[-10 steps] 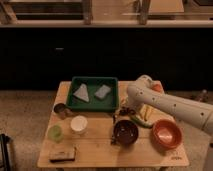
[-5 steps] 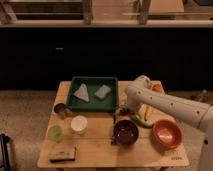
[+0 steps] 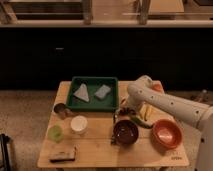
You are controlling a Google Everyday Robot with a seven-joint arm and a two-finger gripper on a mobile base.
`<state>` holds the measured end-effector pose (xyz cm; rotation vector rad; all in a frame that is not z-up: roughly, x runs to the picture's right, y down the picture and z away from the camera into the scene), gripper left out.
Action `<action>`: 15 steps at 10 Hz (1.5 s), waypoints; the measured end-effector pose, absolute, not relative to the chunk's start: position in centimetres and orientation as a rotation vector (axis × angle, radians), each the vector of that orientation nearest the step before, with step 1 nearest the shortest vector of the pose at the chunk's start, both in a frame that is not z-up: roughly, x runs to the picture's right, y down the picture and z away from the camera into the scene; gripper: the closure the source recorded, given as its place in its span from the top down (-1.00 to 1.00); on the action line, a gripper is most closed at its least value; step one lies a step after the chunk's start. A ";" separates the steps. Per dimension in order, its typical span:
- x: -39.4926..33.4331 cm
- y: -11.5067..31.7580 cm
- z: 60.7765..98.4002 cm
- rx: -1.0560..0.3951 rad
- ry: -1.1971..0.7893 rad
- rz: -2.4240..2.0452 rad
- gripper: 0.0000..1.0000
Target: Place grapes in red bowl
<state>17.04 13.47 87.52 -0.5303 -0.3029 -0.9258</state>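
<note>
The red bowl stands at the table's front right, orange-red with a lighter inside. My white arm comes in from the right, bends over the table's back right, and reaches down to the gripper, just right of the green tray and behind the dark bowl. A small dark lump sits at the gripper's tip and looks like the grapes. I cannot tell whether it is held or lies on the table. The gripper is well to the left of the red bowl.
A dark maroon bowl stands in front of the gripper, and a long green vegetable lies between the bowls. A green tray holds two pale pieces. An orange fruit sits behind the arm. A metal cup, a white cup, a green cup and a brown block stand on the left.
The arm's elbow has shifted a little, bringing the gripper lower toward the table beside the tray. The bowls and cups have not moved.
</note>
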 end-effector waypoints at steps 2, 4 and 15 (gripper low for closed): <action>17.3 13.9 88.0 -0.542 -0.310 -0.920 0.60; 17.5 14.3 88.4 -0.551 -0.317 -0.919 0.47; 18.3 12.9 87.2 -0.481 -0.336 -0.896 -1.00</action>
